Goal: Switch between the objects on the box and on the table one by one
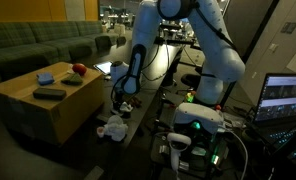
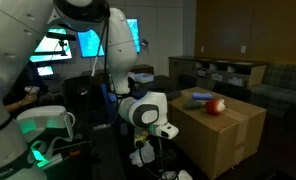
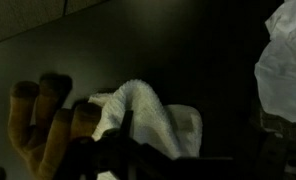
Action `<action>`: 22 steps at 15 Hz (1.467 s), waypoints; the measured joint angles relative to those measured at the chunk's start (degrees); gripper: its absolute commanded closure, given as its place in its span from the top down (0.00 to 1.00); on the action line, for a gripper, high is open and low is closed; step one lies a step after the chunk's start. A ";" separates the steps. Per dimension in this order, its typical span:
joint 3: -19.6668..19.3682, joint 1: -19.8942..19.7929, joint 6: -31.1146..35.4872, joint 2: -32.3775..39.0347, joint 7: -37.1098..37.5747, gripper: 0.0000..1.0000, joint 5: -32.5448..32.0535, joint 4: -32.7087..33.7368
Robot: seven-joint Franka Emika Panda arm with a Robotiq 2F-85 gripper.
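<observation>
A cardboard box (image 1: 48,100) carries a red apple (image 1: 79,69), a blue object (image 1: 46,77) and a black remote (image 1: 50,93); the box (image 2: 228,135) and apple (image 2: 216,105) show in both exterior views. A brown plush toy (image 1: 113,128) and a white cloth lie on the dark table beside the box. In the wrist view the white knitted cloth (image 3: 138,112) and the toy's brown limbs (image 3: 43,120) fill the lower left. My gripper (image 1: 119,106) hangs just above the white cloth, also seen in an exterior view (image 2: 164,131). Its dark fingers (image 3: 153,160) are too dim to read.
A green sofa (image 1: 38,45) stands behind the box. A laptop (image 1: 286,98) and cables sit by the robot base (image 1: 198,125). Monitors (image 2: 93,42) glow behind the arm. A white crumpled item (image 3: 286,60) lies at the right of the wrist view.
</observation>
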 measured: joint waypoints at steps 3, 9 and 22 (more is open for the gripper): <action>-0.19 0.01 0.99 2.78 -3.14 1.00 2.34 2.25; -2.39 0.09 1.52 6.94 -5.73 1.00 4.15 7.13; -4.70 -0.56 0.90 16.57 -7.31 0.59 6.26 15.56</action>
